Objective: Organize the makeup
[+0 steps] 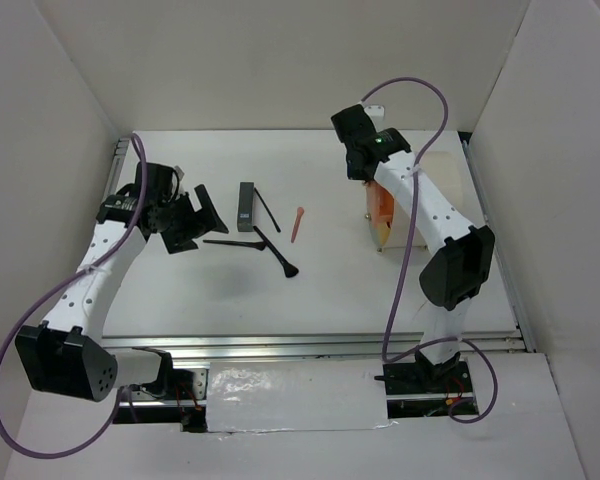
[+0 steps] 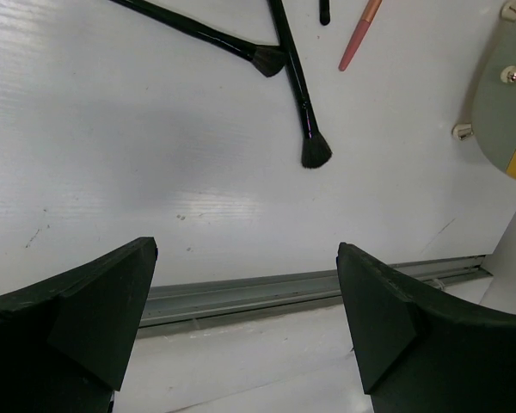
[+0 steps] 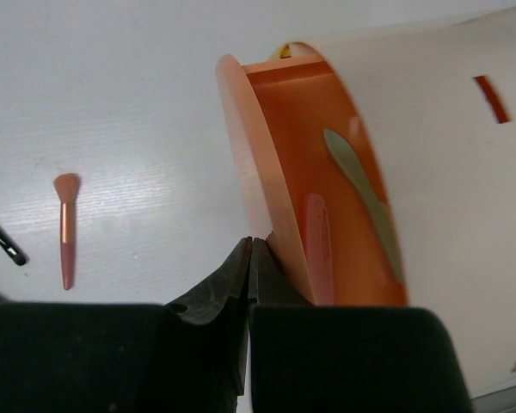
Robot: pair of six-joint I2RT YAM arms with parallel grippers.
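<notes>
The makeup lies mid-table: a dark grey tube [image 1: 246, 206], a thin black stick [image 1: 268, 210], two black brushes [image 1: 232, 243] [image 1: 276, 254] and a short orange-pink stick [image 1: 298, 224]. My left gripper [image 1: 185, 225] is open and empty just left of them. Its wrist view shows both brushes [image 2: 215, 39] [image 2: 305, 99] and the pink stick [image 2: 359, 34] ahead of its spread fingers [image 2: 95, 318]. My right gripper [image 3: 251, 245] is shut, its tips against the edge of the orange face [image 3: 249, 172] of the cream box. The pink stick [image 3: 66, 228] lies to its left.
The cream drum-shaped box [image 1: 435, 175] stands at the right, its orange part [image 1: 380, 215] open toward the makeup; my right arm reaches over it. Its knobbed face shows in the left wrist view [image 2: 507, 103]. A metal rail [image 1: 330, 345] runs along the near edge. White walls enclose the table.
</notes>
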